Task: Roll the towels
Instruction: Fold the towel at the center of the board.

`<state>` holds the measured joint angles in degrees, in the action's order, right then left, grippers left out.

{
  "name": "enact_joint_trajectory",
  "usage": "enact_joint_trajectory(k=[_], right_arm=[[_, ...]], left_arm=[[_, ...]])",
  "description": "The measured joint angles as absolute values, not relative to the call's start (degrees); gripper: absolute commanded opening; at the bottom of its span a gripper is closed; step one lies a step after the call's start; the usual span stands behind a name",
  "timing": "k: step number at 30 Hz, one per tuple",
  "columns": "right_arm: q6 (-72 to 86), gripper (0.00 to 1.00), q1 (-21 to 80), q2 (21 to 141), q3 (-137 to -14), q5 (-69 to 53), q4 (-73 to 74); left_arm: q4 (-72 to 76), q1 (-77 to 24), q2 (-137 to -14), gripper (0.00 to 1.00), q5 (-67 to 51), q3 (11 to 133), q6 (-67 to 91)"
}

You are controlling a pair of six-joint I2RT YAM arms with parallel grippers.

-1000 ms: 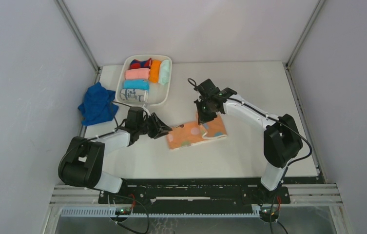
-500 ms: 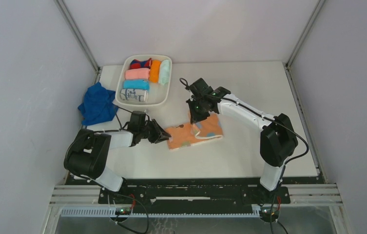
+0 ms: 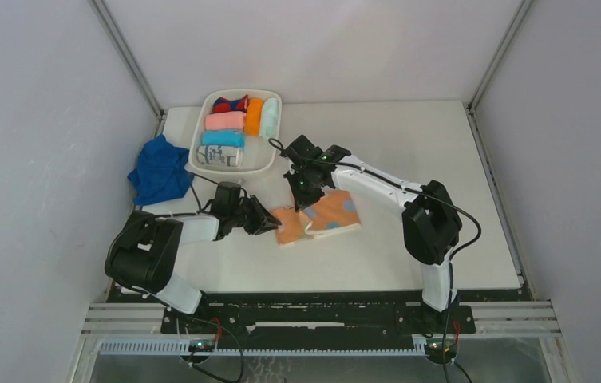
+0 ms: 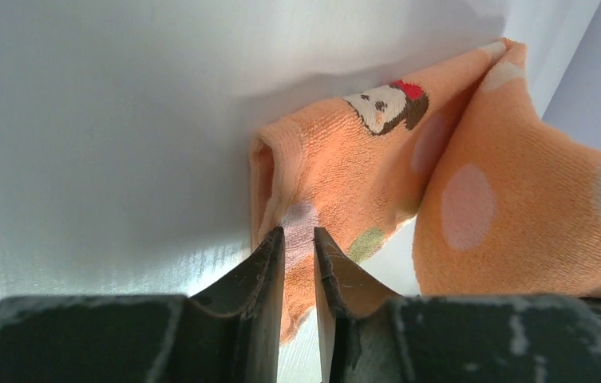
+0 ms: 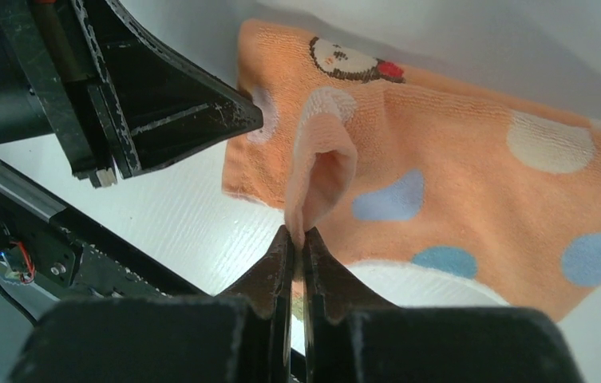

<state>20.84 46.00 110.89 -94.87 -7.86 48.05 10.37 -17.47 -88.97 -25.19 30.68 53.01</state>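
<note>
Towels: peach towel lies partly folded in the middle of the surface; blue towel sits crumpled at the left edge, untouched.
Right claw: clamped on a raised fold of the peach towel, likely to draw it over toward the left hem.
Left claw: narrow, tips at that left hem; whether it pinches cloth cannot be told. It probably anchors the end against sliding.
Stage: well along, with several rolled towels in the bin and the peach one not yet rolled.
</note>
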Motion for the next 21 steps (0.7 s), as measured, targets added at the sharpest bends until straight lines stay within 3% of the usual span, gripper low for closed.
enact_joint_trajectory(k=[21], right_arm=[[23.64, 0.0, 49.17, 117.69, -100.09, -8.01, 48.58]], left_arm=[[11.05, -19.44, -88.97, 0.24, -24.12, 30.68, 53.45]])
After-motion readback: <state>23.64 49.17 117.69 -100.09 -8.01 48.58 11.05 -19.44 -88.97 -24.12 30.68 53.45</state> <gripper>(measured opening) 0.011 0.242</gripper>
